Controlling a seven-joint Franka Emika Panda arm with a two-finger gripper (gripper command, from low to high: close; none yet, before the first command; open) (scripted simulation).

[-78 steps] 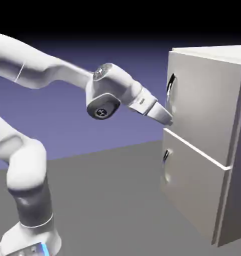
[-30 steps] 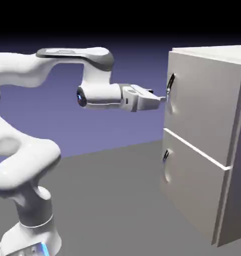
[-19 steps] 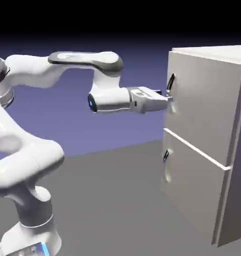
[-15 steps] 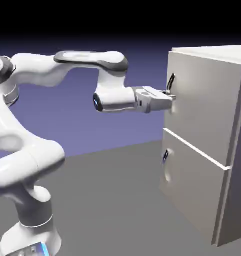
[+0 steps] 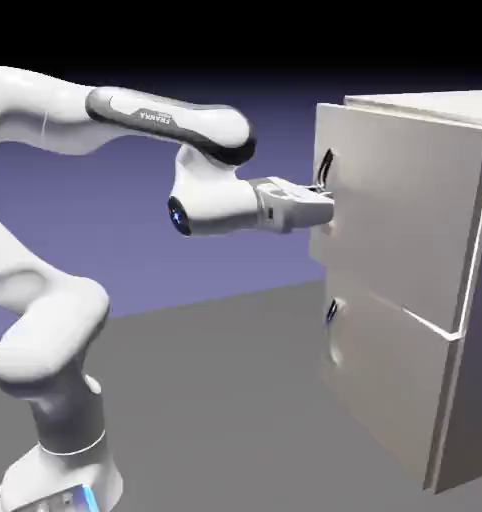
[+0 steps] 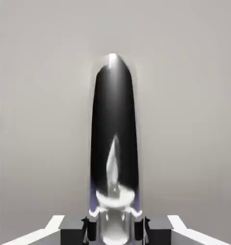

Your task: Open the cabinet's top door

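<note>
The tall light-grey cabinet (image 5: 470, 300) stands at the exterior view's right. Its top door (image 5: 405, 210) is swung a little way out, the handle edge standing proud of the lower panel. My gripper (image 5: 327, 206) reaches in level from the left and is shut on the door's dark arched handle (image 5: 326, 168). In the hand view the dark handle (image 6: 113, 124) runs up the middle against the flat grey door (image 6: 45, 119). Its lower end is pinched in my gripper (image 6: 114, 228), between the two grey fingertips (image 6: 86, 228).
The shorter lower panel (image 5: 385, 390) sits flush and closed, with its own small dark handle (image 5: 331, 312). The white arm arcs over from the lower left above the grey floor (image 5: 215, 400).
The jaws closed on the top door's handle. The hand then drew back to the left, and the door's handle edge came out from the cabinet front.
</note>
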